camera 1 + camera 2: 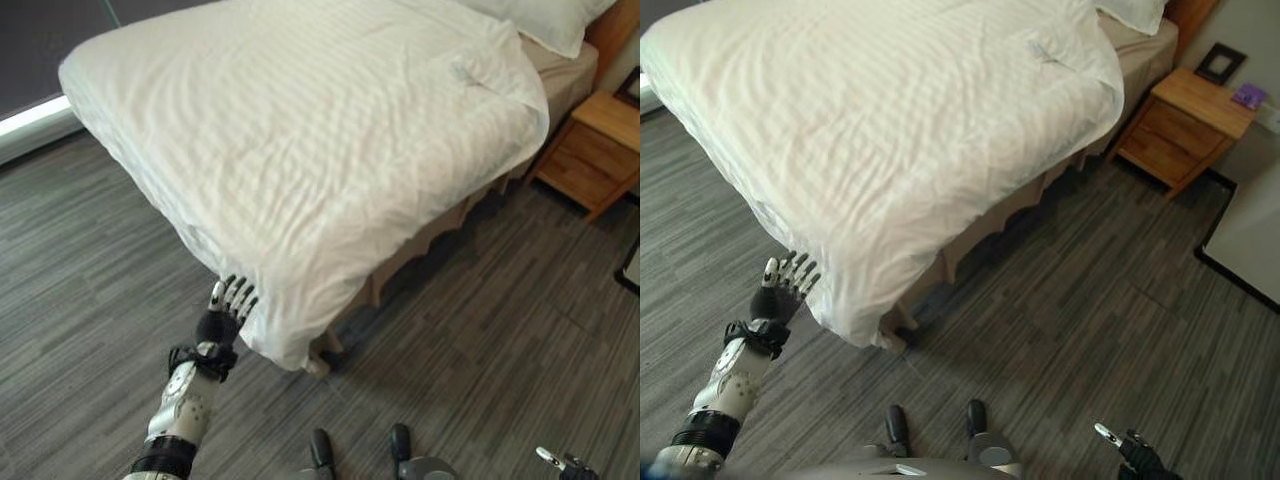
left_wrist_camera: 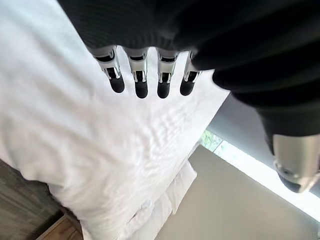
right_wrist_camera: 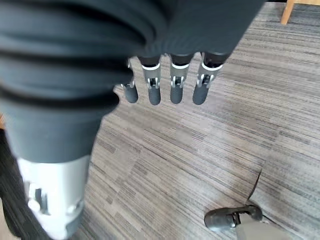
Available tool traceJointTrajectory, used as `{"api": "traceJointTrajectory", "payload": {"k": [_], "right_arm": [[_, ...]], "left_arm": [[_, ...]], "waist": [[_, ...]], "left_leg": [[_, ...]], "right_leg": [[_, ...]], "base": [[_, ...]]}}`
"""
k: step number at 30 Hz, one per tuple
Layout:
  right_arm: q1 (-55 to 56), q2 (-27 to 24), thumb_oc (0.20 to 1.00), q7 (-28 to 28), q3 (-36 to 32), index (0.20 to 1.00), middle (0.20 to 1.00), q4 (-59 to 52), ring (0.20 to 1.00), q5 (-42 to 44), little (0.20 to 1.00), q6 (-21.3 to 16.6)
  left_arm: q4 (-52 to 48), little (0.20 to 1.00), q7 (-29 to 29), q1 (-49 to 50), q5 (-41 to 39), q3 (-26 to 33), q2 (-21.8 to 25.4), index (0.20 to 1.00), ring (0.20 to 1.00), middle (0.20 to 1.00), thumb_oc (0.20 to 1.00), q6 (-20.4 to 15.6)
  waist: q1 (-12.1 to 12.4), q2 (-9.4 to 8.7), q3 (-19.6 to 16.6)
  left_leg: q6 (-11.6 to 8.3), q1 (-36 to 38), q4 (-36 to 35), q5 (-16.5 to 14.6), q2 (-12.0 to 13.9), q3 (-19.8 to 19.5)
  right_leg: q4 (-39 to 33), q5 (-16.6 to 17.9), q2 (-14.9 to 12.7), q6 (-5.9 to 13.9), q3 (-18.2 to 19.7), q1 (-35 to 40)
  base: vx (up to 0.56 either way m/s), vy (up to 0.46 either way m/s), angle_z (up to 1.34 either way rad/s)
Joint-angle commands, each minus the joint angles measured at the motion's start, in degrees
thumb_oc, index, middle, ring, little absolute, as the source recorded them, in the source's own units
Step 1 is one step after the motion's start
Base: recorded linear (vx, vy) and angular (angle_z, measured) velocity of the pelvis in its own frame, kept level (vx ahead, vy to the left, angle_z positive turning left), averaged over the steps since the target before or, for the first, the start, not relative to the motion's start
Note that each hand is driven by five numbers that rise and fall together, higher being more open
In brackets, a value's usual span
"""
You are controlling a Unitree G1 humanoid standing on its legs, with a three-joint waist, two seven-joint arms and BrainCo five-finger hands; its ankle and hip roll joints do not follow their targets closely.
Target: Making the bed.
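Down low, left hand [image 1: 228, 305] is reaching up with fingers [image 2: 141, 82] straight, holding nothing, tips just beside the duvet [image 1: 300, 140] corner drooping off the bed [image 1: 1140, 60]. Further right, right hand [image 1: 1130, 448] is hanging over the floor [image 3: 200, 150], fingers relaxed and empty.

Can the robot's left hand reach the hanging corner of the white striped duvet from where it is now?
Probably yes. The left hand is raised with straight, open fingers right beside the hanging corner of the white striped duvet at the foot of the bed, and nothing stands between them.
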Motion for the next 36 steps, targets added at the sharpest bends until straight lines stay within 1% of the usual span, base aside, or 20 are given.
{"api": "traceJointTrajectory", "payload": {"k": [1,4,6,7,8,9,10,12,16,17,19,20,21,23,24,27,28,30,35,36], "right_arm": [[-3.0,-0.8,1.000,-0.8,1.8,1.000,1.000,-0.8,1.000,-0.1,1.000,-1.7],[-3.5,-0.6,1.000,-1.1,2.4,1.000,1.000,-1.6,1.000,-0.3,1.000,-1.7],[-4.5,-1.0,1.000,-1.5,3.4,1.000,1.000,-3.4,1.000,-0.2,1.000,-1.8],[-4.5,-1.0,1.000,-1.5,3.3,1.000,1.000,-3.4,1.000,-0.2,1.000,-1.8],[-5.0,-1.3,1.000,-1.7,3.6,1.000,1.000,-3.9,1.000,0.0,1.000,-1.8],[-5.0,-1.3,1.000,-1.7,3.6,1.000,1.000,-3.9,1.000,0.0,1.000,-1.8],[-5.5,-1.5,1.000,-2.0,4.0,1.000,1.000,-4.4,1.000,-0.1,1.000,-1.9],[-6.2,-1.7,1.000,-2.2,4.3,1.000,1.000,-4.0,1.000,0.0,1.000,-1.9],[-7.5,-2.2,1.000,-2.4,5.1,1.000,1.000,-3.3,1.000,0.1,1.000,-1.9],[-8.0,-2.4,1.000,-2.5,5.6,1.000,1.000,-3.9,1.000,0.6,1.000,-1.9],[-8.8,-2.7,1.000,-2.6,6.1,1.000,1.000,-4.3,1.000,1.2,1.000,-2.1],[-8.9,-2.6,1.000,-2.6,6.1,1.000,1.000,-4.2,1.000,1.2,1.000,-2.1],[-9.3,-2.7,1.000,-2.6,6.7,1.000,1.000,-5.1,1.000,1.7,1.000,-2.4],[-9.5,-2.6,1.000,-2.7,7.0,1.000,1.000,-5.6,1.000,1.8,1.000,-2.4],[-9.5,-2.3,1.000,-2.7,7.3,1.000,1.000,-6.7,1.000,2.5,1.000,-2.6],[-9.1,-2.0,1.000,-1.8,7.5,1.000,1.000,-7.6,1.000,3.3,1.000,-2.7],[-9.1,-2.0,1.000,-1.8,7.5,1.000,1.000,-7.7,1.000,3.3,1.000,-2.7],[-8.8,-2.2,1.000,-1.1,7.8,1.000,1.000,-6.9,1.000,3.4,1.000,-2.8],[-8.8,-2.5,1.000,-0.5,8.4,1.000,1.000,-6.1,1.000,2.6,1.000,-2.7],[-9.3,-2.8,1.000,-0.5,8.7,1.000,1.000,-5.7,1.000,2.6,1.000,-2.7]], "left_arm": [[0.1,1.000,-0.1,-4.3,0.9,0.6,-1.1,1.000,1.000,1.000,1.000,-3.9],[1.5,1.000,1.0,-5.6,1.3,0.4,-1.9,1.000,1.000,1.000,1.000,-4.6],[4.4,1.000,3.1,-6.5,3.6,0.3,-2.4,1.000,1.000,1.000,1.000,-5.4],[4.4,1.000,3.1,-6.5,3.6,0.3,-2.4,1.000,1.000,1.000,1.000,-5.4],[6.7,0.655,3.7,-7.0,5.1,0.2,-2.0,0.655,0.655,0.655,0.655,-5.3],[6.7,0.200,3.7,-7.0,5.1,0.2,-2.0,0.200,0.200,0.200,0.200,-5.3],[9.8,0.200,4.4,-7.7,5.8,0.5,-1.7,0.200,0.200,0.200,0.200,-5.2],[12.3,0.200,4.5,-8.4,6.3,0.6,-1.3,0.200,0.200,0.200,0.200,-4.8],[15.1,0.200,4.3,-9.7,7.1,0.2,-0.3,0.200,0.200,0.200,0.200,-4.3],[17.2,0.200,4.1,-10.9,8.5,-0.6,1.1,0.200,0.200,0.200,0.200,-3.6],[19.2,0.200,4.1,-13.1,9.1,-1.0,2.7,0.200,0.200,0.200,0.200,-3.6],[19.2,0.200,4.1,-13.2,9.1,-1.1,2.8,0.200,0.200,0.200,0.200,-3.6],[19.3,0.200,4.4,-15.7,7.7,-0.6,4.0,0.200,0.200,0.200,0.200,-3.9],[19.1,0.200,4.5,-16.8,7.0,-0.4,4.7,0.200,0.200,0.200,0.200,-4.1],[17.4,0.200,4.3,-18.5,5.1,-0.3,6.0,0.200,0.200,0.200,0.200,-4.4],[15.0,0.200,2.8,-20.6,3.6,-1.5,8.4,0.200,0.200,0.200,0.200,-4.3],[15.0,0.200,2.8,-20.7,3.6,-1.5,8.4,0.200,0.200,0.200,0.200,-4.3],[12.0,0.200,1.1,-22.3,2.8,-3.3,10.7,0.200,0.200,0.200,0.200,-4.4],[9.0,0.200,0.4,-23.8,2.4,-5.0,12.8,0.200,0.200,0.200,0.200,-4.7],[7.9,0.200,0.3,-24.8,2.4,-6.1,13.8,0.200,0.200,0.200,0.200,-4.8]], "waist": [[-0.2,-1.29,-0.7],[-0.3,-1.38,-0.3],[-0.3,-1.86,1.0],[-0.3,-1.86,1.0],[-0.2,-2.11,1.7],[-0.2,-2.11,1.7],[-0.1,-2.45,2.7],[0.0,-2.77,3.5],[0.0,-3.36,4.7],[-0.2,-3.80,5.2],[-0.5,-4.21,5.8],[-0.4,-4.23,5.7],[-0.7,-4.79,6.2],[-0.8,-5.07,6.3],[-1.0,-5.45,6.7],[-1.2,-5.59,6.9],[-1.2,-5.61,6.8],[-1.2,-5.62,7.1],[-1.1,-5.78,7.5],[-1.1,-5.95,7.7]], "left_leg": [[-2.79,-0.9,0.7,2.3,3.2,-0.4],[-2.72,-1.3,0.7,2.3,3.1,-0.3],[-2.64,-2.3,0.8,2.5,3.0,-0.1],[-2.64,-2.3,0.8,2.5,3.0,-0.1],[-2.64,-3.1,0.9,2.6,3.1,-0.1],[-2.64,-3.1,0.9,2.6,3.1,-0.1],[-2.63,-4.0,1.1,2.8,3.2,0.0],[-2.62,-4.7,1.3,3.0,3.4,0.1],[-2.67,-5.8,1.5,3.3,3.6,0.2],[-2.76,-6.4,1.6,3.5,4.0,0.5],[-2.87,-7.2,1.7,3.8,4.1,0.7],[-2.87,-7.3,1.7,3.8,4.2,0.7],[-3.00,-8.0,1.8,4.0,4.4,0.7],[-3.05,-8.3,1.8,4.1,4.5,0.7],[-3.16,-8.5,1.9,4.0,4.6,0.7],[-3.21,-8.7,2.0,4.0,4.4,0.6],[-3.21,-9.0,2.0,4.2,4.5,0.7],[-3.28,-8.9,2.1,3.9,4.4,0.6],[-3.33,-9.2,2.4,3.9,4.3,0.4],[-3.37,-9.8,2.5,4.1,4.4,0.3]], "right_leg": [[3.7,-0.5,-3.9,4.60,0.8,-0.3],[3.7,-0.5,-4.0,4.64,0.9,-0.8],[3.7,0.0,-3.9,4.62,1.2,-2.1],[3.7,0.0,-3.9,4.62,1.2,-2.1],[3.8,0.2,-3.7,4.54,1.4,-3.0],[3.8,0.2,-3.7,4.54,1.4,-3.1],[3.8,0.4,-3.6,4.46,1.5,-3.8],[3.8,0.7,-3.4,4.41,1.7,-4.7],[3.8,1.2,-3.0,4.30,2.0,-5.8],[3.7,1.6,-2.8,4.26,2.3,-6.6],[3.6,1.9,-2.3,4.12,2.7,-7.6],[3.7,1.9,-2.3,4.11,2.7,-7.6],[3.5,2.3,-2.1,4.10,2.8,-8.4],[3.5,2.4,-2.0,4.09,2.9,-8.6],[3.4,2.5,-2.0,4.15,2.9,-8.8],[3.2,2.7,-2.0,4.28,2.9,-9.0],[3.1,2.9,-2.0,4.25,2.9,-9.2],[3.1,2.7,-2.1,4.41,2.8,-9.0],[3.1,2.8,-2.2,4.44,2.6,-9.0],[3.0,3.0,-2.1,4.44,2.5,-9.5]], "base": [[0.00,0.025,-0.14],[0.00,0.015,-0.06],[-0.06,0.029,0.01],[-0.08,0.013,-0.04],[-0.03,0.002,-0.04],[-0.09,0.005,-0.06],[-0.07,0.005,-0.01],[-0.07,0.001,-0.02],[-0.05,-0.007,-0.08],[-0.04,-0.004,-0.12],[-0.04,-0.003,-0.10],[-0.05,-0.014,-0.06],[-0.03,-0.016,-0.04],[-0.03,-0.016,-0.04],[0.00,0.000,0.00],[0.00,0.001,-0.03],[0.01,0.001,-0.04],[0.00,0.000,0.00],[0.00,-0.001,0.01],[-0.02,-0.010,0.04]]}}
